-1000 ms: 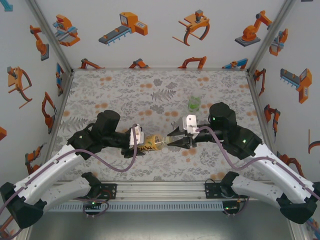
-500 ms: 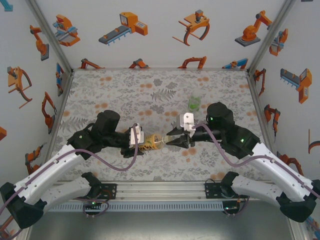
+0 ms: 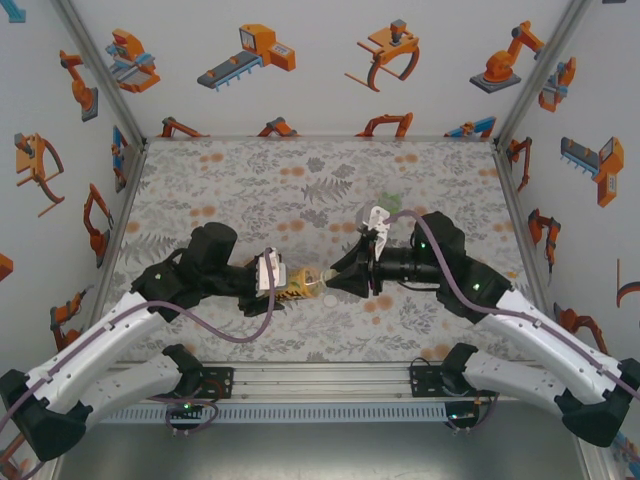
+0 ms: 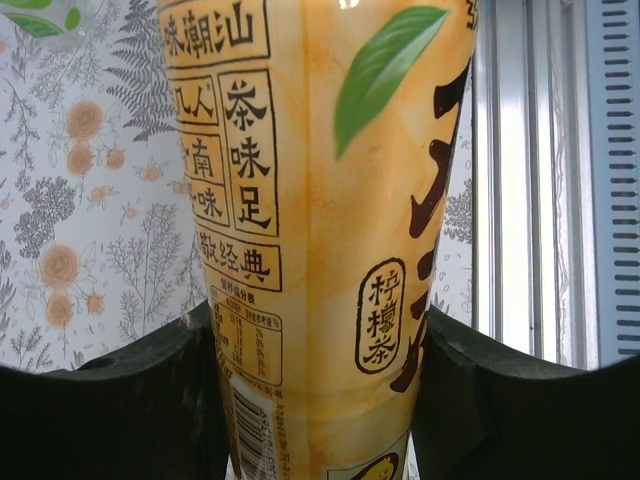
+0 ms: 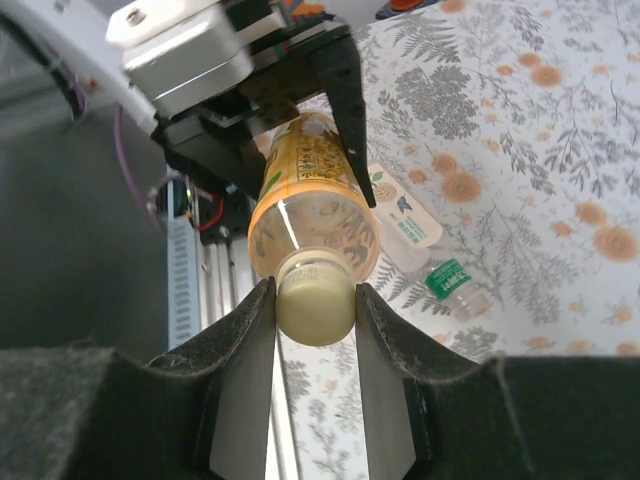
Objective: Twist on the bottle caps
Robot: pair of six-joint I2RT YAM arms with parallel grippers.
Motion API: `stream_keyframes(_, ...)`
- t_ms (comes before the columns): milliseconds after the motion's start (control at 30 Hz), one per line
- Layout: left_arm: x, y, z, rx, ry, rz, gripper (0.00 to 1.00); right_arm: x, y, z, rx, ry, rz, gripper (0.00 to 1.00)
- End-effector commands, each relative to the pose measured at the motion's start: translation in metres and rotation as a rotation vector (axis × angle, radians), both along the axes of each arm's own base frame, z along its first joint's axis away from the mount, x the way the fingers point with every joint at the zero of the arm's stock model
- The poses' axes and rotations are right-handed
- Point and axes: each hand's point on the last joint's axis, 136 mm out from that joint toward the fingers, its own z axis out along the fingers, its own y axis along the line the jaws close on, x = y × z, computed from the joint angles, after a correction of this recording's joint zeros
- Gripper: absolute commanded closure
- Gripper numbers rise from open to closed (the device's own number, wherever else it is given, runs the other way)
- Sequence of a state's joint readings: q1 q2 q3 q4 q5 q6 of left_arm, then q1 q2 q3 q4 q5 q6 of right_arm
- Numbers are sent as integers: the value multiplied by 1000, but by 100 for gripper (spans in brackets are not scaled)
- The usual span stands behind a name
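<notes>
- Cream-white bottle cap [image 5: 315,298] on the neck of amber tea bottle [image 3: 300,286], above mid-table; long axis horizontal, cap pointing right.
- Right gripper [image 3: 336,284] pinches cap; left gripper [image 3: 276,287] clamps bottle body.
- Bottle base hidden behind left gripper.

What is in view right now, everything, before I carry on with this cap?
amber plastic tea bottle: one, amber with a yellow label, held on its side above the table.
small round white plastic cap: one, white, on the tea bottle's mouth.
clear plastic bottle with a pale label: one, lying on the table near the held bottle.
small round green plastic cap: one, green, at the clear bottle's end.
small green bottle: one, green, partly hidden behind the right wrist.
floral-patterned table: one, grey with orange blooms.
left gripper: shut on the tea bottle's body.
right gripper: shut on the white cap.
</notes>
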State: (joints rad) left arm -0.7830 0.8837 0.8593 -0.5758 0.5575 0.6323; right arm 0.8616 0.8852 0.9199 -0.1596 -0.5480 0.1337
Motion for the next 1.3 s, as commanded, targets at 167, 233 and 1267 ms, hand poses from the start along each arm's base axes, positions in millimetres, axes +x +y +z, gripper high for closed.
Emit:
stream_keyframes(167,-7,-12,35,-144,-74,-70,100,48,-7,-4,274,427,-365,100)
stream_keyframes(233,-6,-11,34,-141,-72,-68,100,54,-9,-9,297,533,-425,100)
stream_keyframes(1267,34,-8,31,-112,-60,127,100,60,-14,-50,288,924,-751,100)
